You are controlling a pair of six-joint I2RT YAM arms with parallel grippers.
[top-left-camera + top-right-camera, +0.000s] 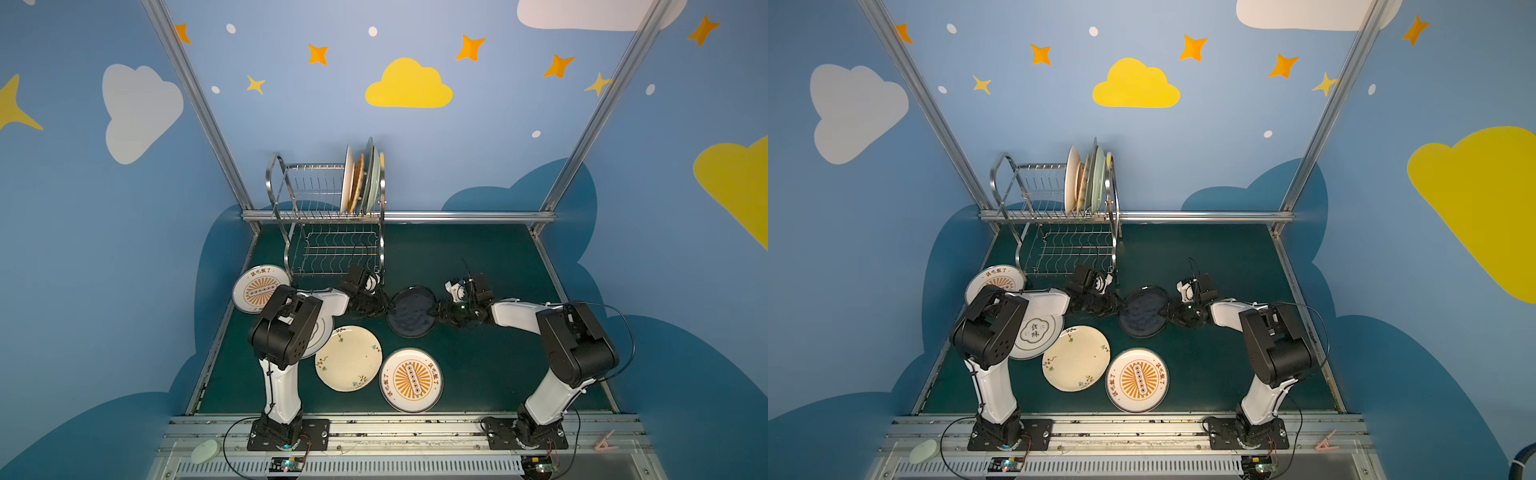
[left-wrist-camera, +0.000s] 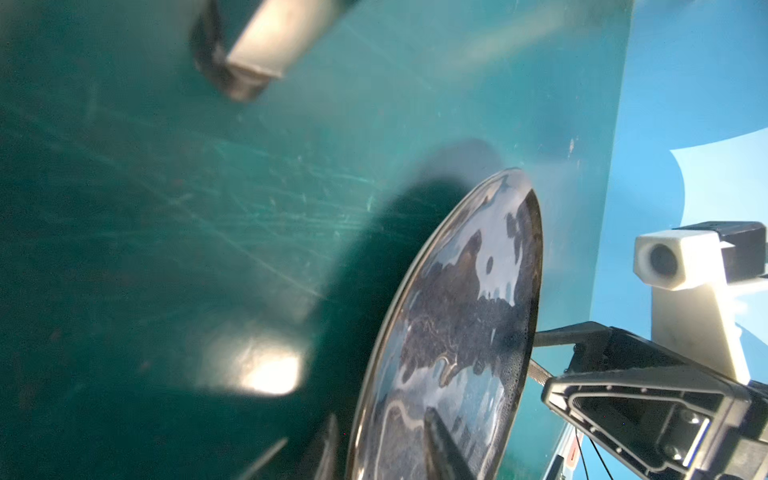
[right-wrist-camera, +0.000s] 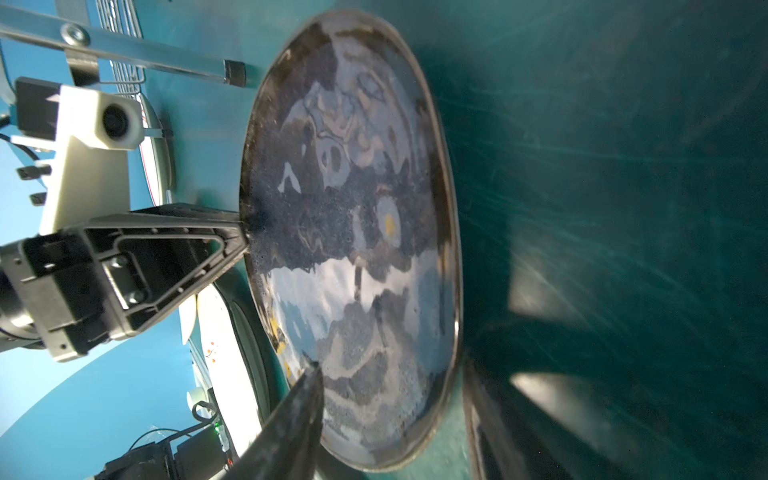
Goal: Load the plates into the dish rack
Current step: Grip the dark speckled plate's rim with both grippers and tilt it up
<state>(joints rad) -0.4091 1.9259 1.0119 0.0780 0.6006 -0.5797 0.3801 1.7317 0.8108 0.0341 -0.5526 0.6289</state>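
In both top views four plates lie flat on the green table (image 1: 478, 365) and a fifth is held up off it. They are a sunburst plate (image 1: 251, 286) at the far left, a second sunburst plate (image 1: 411, 380) near the middle front, a cream floral plate (image 1: 349, 357), a cloud-emblem plate (image 1: 1036, 330) partly under the left arm, and the held one, a black plate (image 1: 411, 311) over mid-table, face up.

About four standing plates (image 1: 348, 178) rest on edge at the right end of the upper tier of the one dish rack (image 1: 275, 183), their faces turned left and right. The rack's long axis runs left to right, at the far left of the table. The left gripper (image 1: 384, 305) meets the black plate's left rim and the right gripper (image 1: 438, 309) its right rim.

In the left wrist view the left gripper's fingers (image 2: 440, 444) sit on either side of that rim. Whether they press it I cannot tell. The right gripper (image 2: 538, 353) is at the opposite rim.

In the right wrist view the right gripper (image 3: 392, 368) is spread. One finger lies over the black plate's (image 3: 353, 228) face and the other beyond its rim.
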